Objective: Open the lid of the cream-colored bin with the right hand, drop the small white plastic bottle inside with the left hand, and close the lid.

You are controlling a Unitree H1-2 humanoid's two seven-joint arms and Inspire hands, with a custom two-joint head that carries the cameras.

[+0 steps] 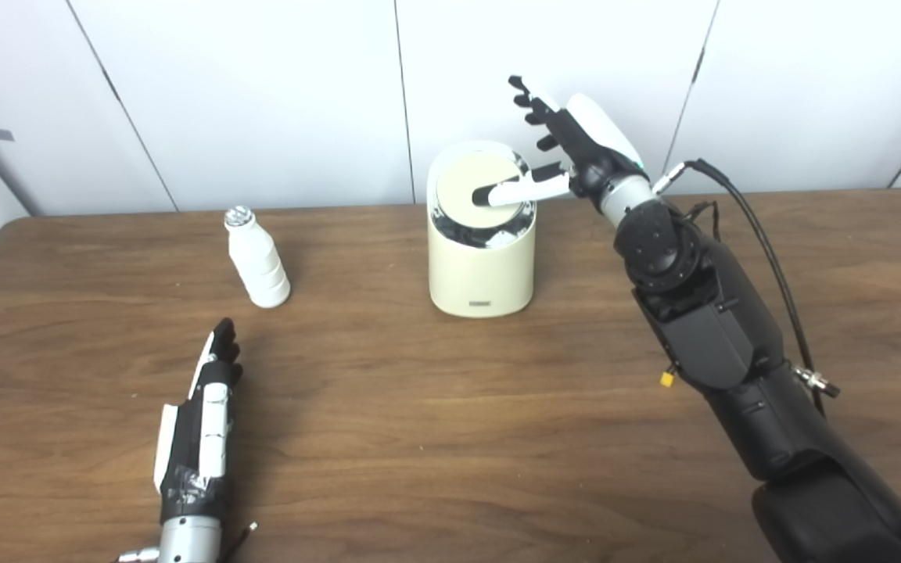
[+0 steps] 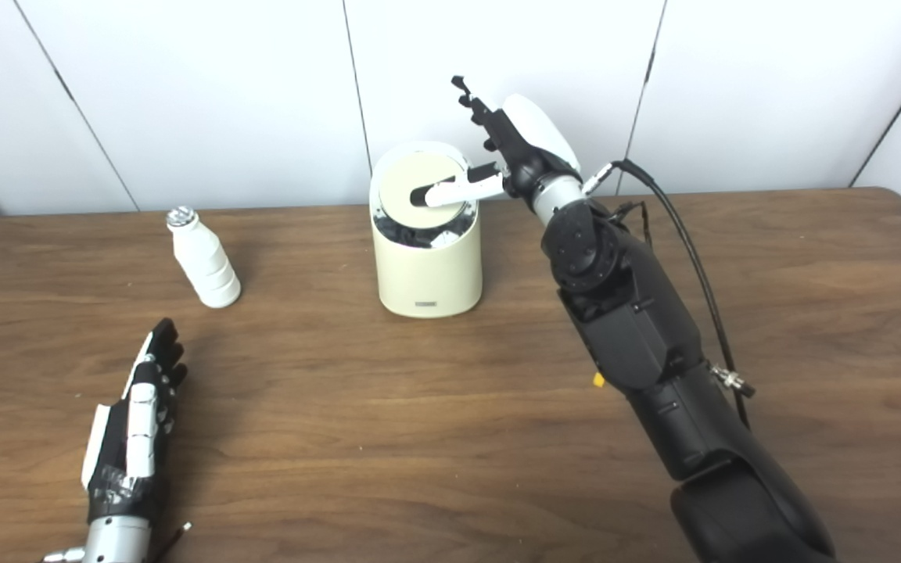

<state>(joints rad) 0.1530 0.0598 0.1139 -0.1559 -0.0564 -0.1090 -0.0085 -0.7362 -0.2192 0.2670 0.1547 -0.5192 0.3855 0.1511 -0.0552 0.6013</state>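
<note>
- Cream-colored bin (image 1: 482,266) stands upright on the wooden table (image 1: 450,438), toward the far edge, close to the white panel wall (image 1: 263,94). It serves as the reference landmark below.
- Lid (image 1: 475,190) of the bin is a round cream disc, tilted with its face toward the cameras. A dark gap shows below its lower edge, inside the bin's rim; contents of that gap are too dark to make out.
- Right hand (image 1: 568,148) is raised just to the right of the bin top. Thumb (image 1: 515,191) stretches out flat across the lid face and touches it. The other fingers (image 1: 533,98) are spread and point up and away from the bin, closed around nothing. Hand reads as open, pressing rather than gripping.
- Right forearm (image 1: 701,313) runs from the bin's upper right down to the bottom-right corner of the view; a black cable (image 1: 763,242) loops along it.
- Small white plastic bottle (image 1: 257,260) stands upright on the table to the left of the bin, well apart from it, silver cap on top. Nothing touches it.
- Left hand (image 1: 199,422) rests low on the table, nearer the camera than the bin and left of it, fingers extended and pointing toward the bottle. It is empty, fingers straight, and clear of the bottle.
</note>
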